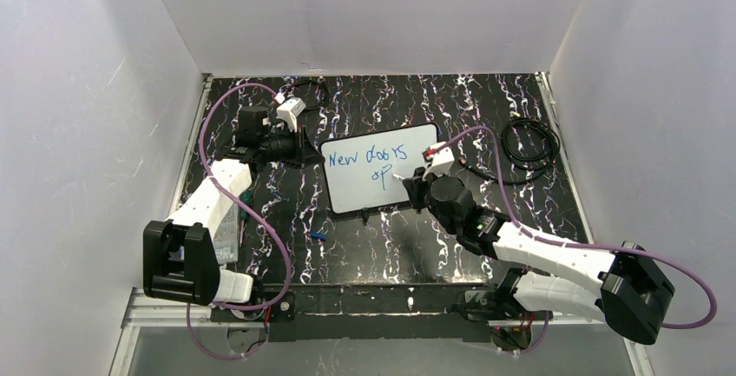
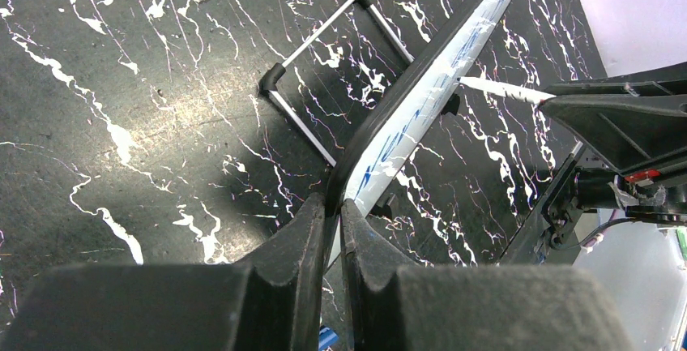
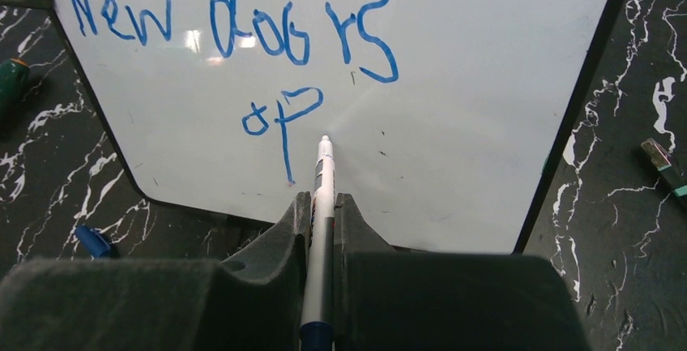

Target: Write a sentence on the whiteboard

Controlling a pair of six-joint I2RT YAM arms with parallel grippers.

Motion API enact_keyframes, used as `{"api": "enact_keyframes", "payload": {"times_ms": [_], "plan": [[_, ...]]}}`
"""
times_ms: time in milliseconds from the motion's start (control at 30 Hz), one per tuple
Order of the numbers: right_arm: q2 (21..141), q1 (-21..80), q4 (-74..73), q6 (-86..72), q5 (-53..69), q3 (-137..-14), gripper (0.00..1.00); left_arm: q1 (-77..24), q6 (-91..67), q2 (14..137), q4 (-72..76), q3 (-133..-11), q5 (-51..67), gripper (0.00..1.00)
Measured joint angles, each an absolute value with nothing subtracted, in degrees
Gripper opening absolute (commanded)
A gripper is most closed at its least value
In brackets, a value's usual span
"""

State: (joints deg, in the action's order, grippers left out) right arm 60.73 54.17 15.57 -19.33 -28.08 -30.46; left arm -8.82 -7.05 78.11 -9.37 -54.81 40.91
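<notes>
From the right wrist, the small white dark-framed whiteboard [image 3: 454, 124] runs off the top edge. The slim white marker pen [image 3: 325, 164] is held between the black fingers of the right gripper [image 3: 322, 201], its back end cropped below. A dark green object [image 3: 10, 83] at the left edge is mostly cut off. From the left wrist the blue handwritten sentence [image 2: 387, 156], seen nearly edge-on, is unreadable.

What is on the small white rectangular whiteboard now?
Blue writing, "New doors" above "op", and the tip of a white marker. The right gripper hides the marker's lower barrel.
</notes>
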Motion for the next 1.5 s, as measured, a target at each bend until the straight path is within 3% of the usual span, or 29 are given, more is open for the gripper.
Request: {"api": "enact_keyframes", "payload": {"times_ms": [733,1500], "plan": [[59.8,54.2,13.9,-18.1,-32.1,-30.1,0.01,-8.9,-7.0,78.1,-9.4,-54.8,40.9,0.00],[61.7,54.2,14.9,-19.2,-27.7,-30.2,0.01,-8.9,-7.0,78.0,-9.4,-54.8,40.9,0.00]]}}
